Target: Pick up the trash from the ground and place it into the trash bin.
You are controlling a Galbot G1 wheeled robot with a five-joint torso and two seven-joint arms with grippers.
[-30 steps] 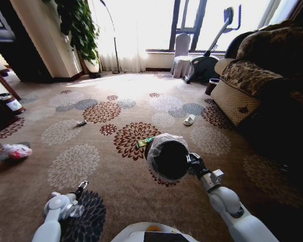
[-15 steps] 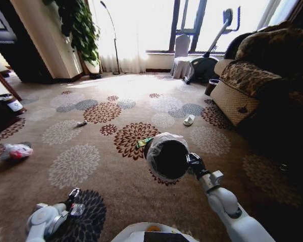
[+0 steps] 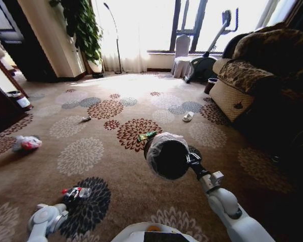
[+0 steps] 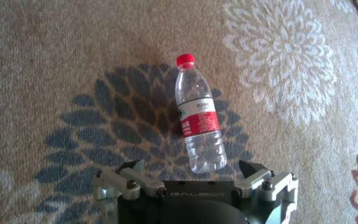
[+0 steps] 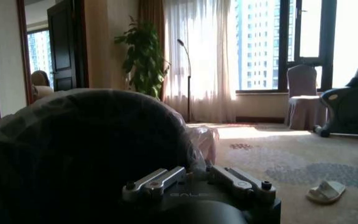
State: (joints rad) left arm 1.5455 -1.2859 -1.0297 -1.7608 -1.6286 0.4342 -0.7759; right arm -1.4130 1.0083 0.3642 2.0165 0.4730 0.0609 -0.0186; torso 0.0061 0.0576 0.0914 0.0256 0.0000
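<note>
Carpet: left gripper (image 4: 191,175) wide over bottle (image 4: 197,119), pre-grasp; needs descent. Right gripper (image 3: 192,160) holds bin (image 3: 166,155).

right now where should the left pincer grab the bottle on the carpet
Across the labelled middle of the bottle, from straight above. It lies flat on the carpet, cap pointing away, its base between the fingers of the open left pincer, so closing across the round body suits best.

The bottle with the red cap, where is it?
The bottle lies on the carpet's dark flower, low on the robot's left, just before the open left claw.
</note>
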